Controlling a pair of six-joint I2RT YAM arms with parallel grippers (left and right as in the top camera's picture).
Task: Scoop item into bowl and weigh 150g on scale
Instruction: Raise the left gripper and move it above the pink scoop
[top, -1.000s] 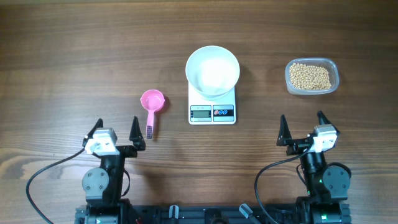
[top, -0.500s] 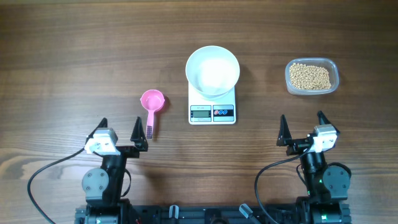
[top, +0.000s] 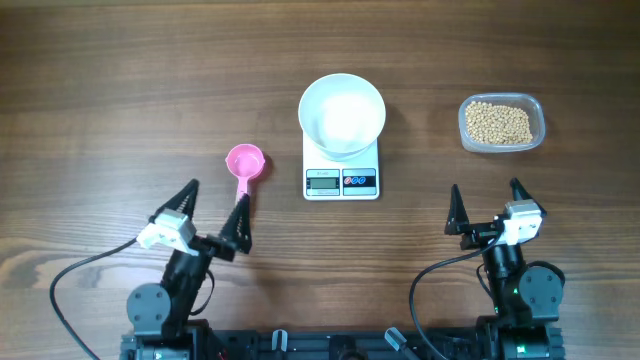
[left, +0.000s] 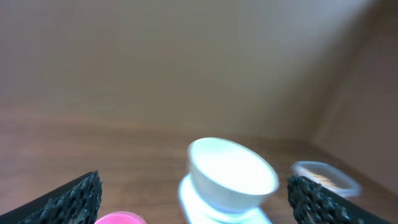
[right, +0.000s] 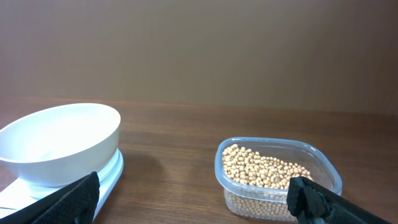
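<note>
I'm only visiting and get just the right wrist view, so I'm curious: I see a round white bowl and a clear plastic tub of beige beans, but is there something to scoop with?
Observer: Yes, a small pink plastic scoop lies on the brown wooden table, left of the flat white square scale.
Visitor: Is anything holding it?
Observer: No. The left hand is open beside its handle end, gripping nothing.
Visitor: Anything weighed out yet?
Observer: No, from above the round white bowl on the scale is empty.
</note>
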